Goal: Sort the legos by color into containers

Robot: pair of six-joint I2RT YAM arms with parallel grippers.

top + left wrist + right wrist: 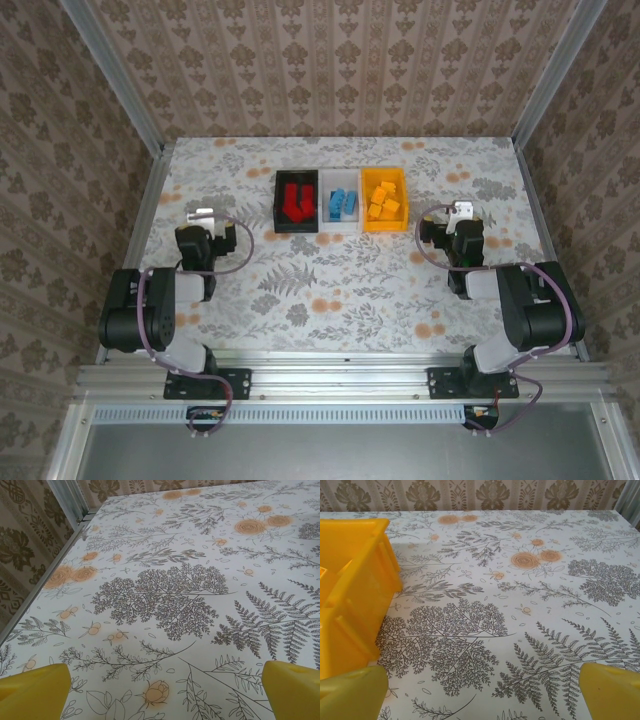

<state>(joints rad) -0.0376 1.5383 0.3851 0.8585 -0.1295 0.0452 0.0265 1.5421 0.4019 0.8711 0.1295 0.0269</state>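
Plastic bricks, where: small red plastic lego bricks (295,200) lie in the black rectangular plastic bin (279,205). Small blue plastic lego bricks (341,204) lie in the white rectangular plastic bin (340,180), and small orange-yellow plastic lego bricks (383,200) in the orange-yellow rectangular plastic bin (355,580).
Bins: side by side in a row at the far middle of the floral-printed counter (340,290).
Sorting: looks finished, with each colour in its own bin.
Left hand (165,692): yellow fingers (35,685) stand wide apart with nothing between them, over bare counter, well apart from the bins.
Right hand (480,692): fingers apart and empty, near the orange-yellow bin, on its right.
Handling: the bricks are probably light, hard and stiff, with smooth sides that could slip; they are unlikely to break.
Where to take hold: likely across two flat opposite sides rather than the studded top. The topmost brick of a heap should come first, since the bricks lie jumbled and the bin walls leave little room for spread fingers.
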